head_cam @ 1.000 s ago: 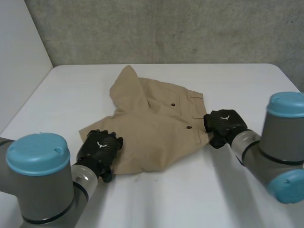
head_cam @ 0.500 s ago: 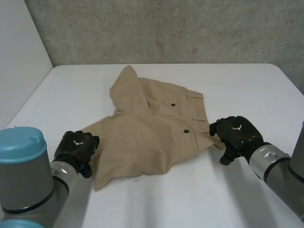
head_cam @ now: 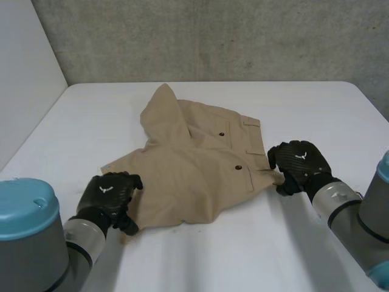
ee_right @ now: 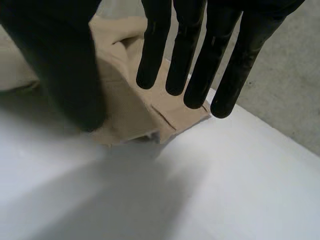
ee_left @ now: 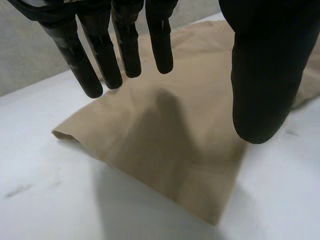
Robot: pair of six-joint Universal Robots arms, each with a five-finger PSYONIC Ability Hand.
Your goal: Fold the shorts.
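- Lying rumpled on the white table (head_cam: 316, 109) between both hands, the tan cotton shorts (head_cam: 194, 161) show no neat fold yet, so most of the folding remains.
- The left hand (head_cam: 109, 193) is spread wide over a hem corner.
- The right hand (head_cam: 299, 162) is spread over the waistband corner.
- Whether either hand's fingertips touch the cloth is unclear.

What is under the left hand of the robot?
A corner of the tan shorts lies on the white table under the left hand, whose fingers are straight. Anything beneath the cloth is covered.
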